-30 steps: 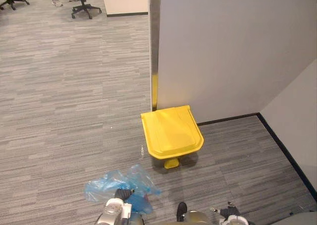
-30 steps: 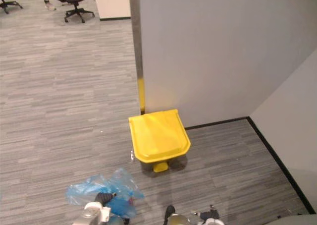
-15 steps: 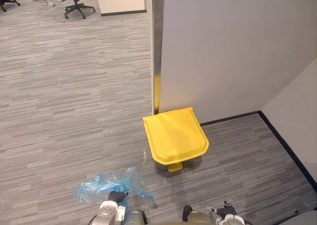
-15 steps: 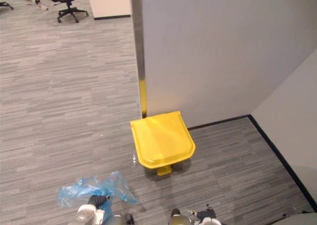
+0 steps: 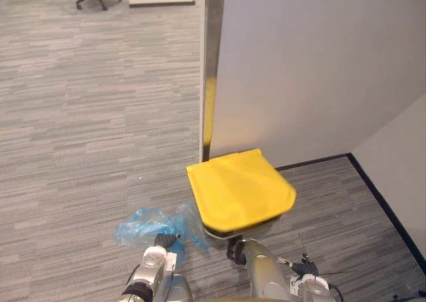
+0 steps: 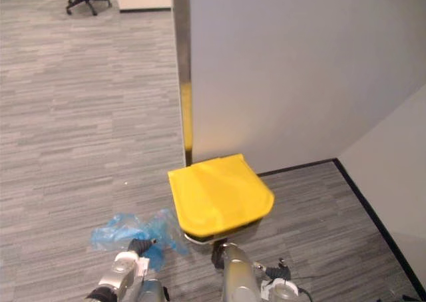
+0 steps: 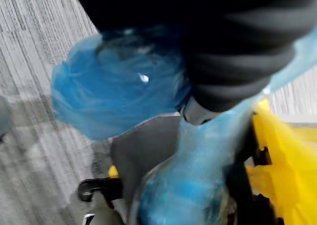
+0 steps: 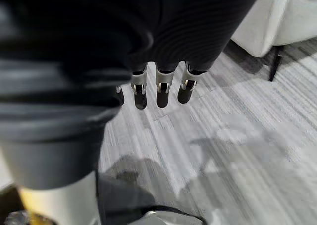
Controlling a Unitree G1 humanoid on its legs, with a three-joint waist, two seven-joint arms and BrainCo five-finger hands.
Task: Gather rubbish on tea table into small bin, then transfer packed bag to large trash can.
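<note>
Blue rubbish bag [image 5: 156,223] hangs bunched in the left hand [image 5: 164,240], whose fingers are curled on it, just left of the yellow pedal bin [image 5: 239,189] by the wall [image 5: 313,69], its lid starting to lift. Right hand [image 8: 158,93] hangs empty, fingers straight.

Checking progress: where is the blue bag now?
Low in the eye views, the bag hangs from the left robot hand, just left of the yellow bin.

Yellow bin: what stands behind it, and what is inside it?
Behind the yellow bin stands a grey wall. Its lid covers the inside, so contents cannot be seen.
</note>
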